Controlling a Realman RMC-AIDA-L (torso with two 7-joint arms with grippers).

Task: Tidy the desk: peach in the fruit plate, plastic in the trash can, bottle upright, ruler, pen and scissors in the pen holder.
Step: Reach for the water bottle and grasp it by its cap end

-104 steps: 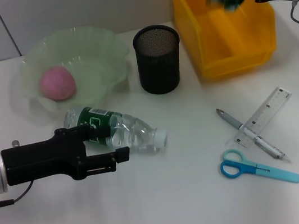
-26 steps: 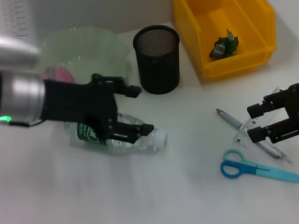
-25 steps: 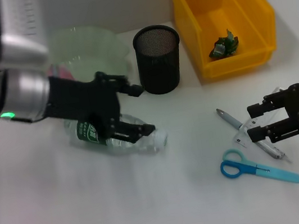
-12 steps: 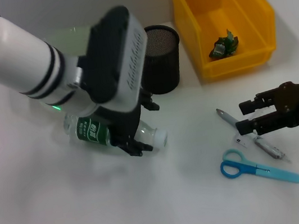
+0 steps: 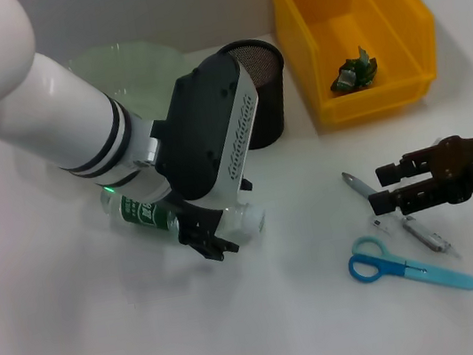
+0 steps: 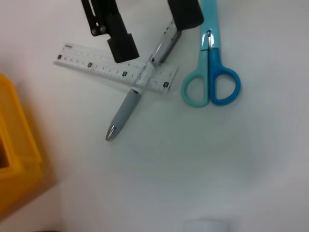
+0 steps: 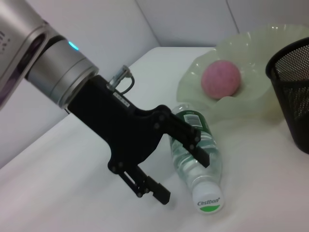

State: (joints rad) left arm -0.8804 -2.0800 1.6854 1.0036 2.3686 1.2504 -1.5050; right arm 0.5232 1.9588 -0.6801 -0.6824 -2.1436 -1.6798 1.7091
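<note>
A clear plastic bottle with a green label [image 5: 180, 218] lies on its side just in front of the black mesh pen holder [image 5: 261, 92]. The left gripper [image 7: 181, 166] is spread open around it. Well to the right, the right gripper [image 5: 382, 189] is held open over the crossed transparent ruler [image 6: 113, 68] and grey pen [image 6: 129, 104].

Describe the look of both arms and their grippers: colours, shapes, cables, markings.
The left arm is a thick white tube with black rings, a green light and a black wrist housing with rows of vent slots. The left gripper is matte black with angular fingers on a silver cylinder with a blue light and a thin cable. The right gripper is slim and black, with a small white label.
</note>
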